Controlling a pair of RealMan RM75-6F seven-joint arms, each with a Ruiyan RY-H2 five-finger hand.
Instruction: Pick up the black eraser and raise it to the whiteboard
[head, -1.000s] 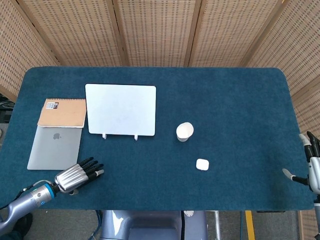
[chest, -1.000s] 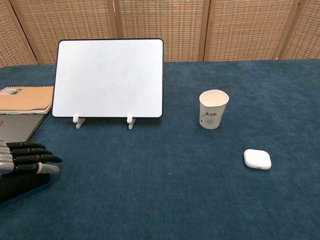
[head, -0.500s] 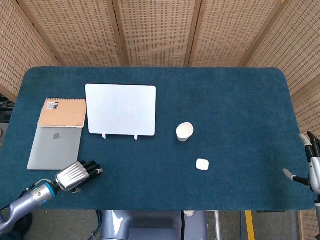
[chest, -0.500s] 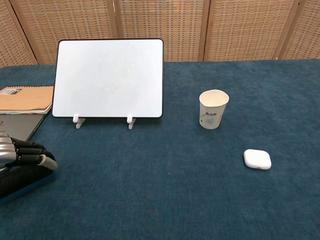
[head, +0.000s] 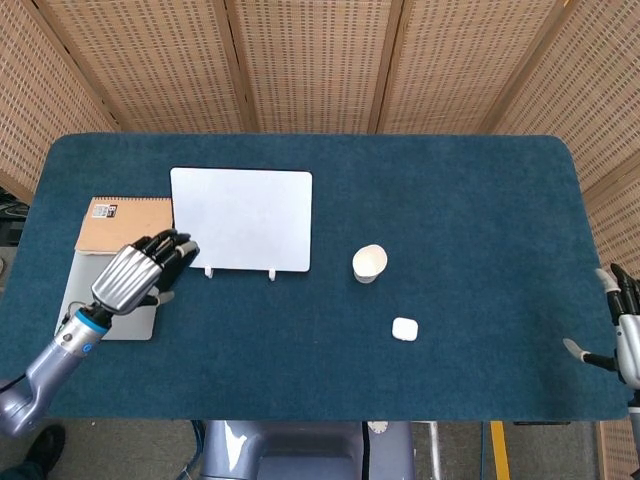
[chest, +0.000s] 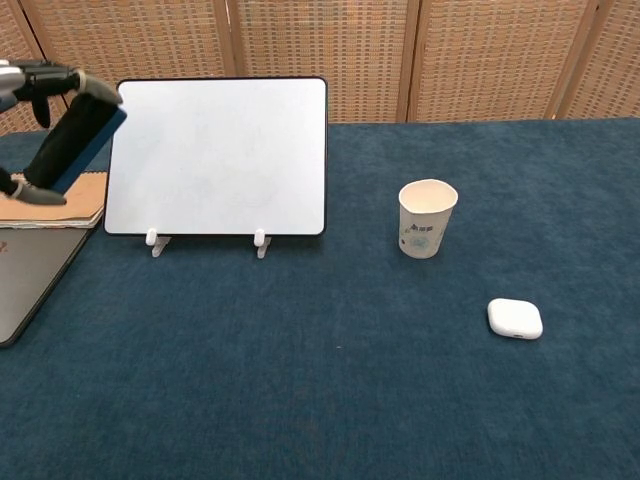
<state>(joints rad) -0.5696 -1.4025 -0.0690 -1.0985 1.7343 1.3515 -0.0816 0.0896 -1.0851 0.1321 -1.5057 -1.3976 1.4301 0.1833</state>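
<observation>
Your left hand grips the black eraser in the air, just beside the whiteboard's left edge. Your right hand hangs open-fingered off the table's right edge, well apart from the paper cup.

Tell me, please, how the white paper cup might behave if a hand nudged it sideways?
The white paper cup looks light and empty, so it would probably slide on the blue carpeted tabletop. Standing tall on a narrow base, it may tip instead, then roll in an arc.

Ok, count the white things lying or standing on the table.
3: the whiteboard standing at the left, the paper cup right of it, and the small white case nearer the front edge. None seems hidden.
</observation>
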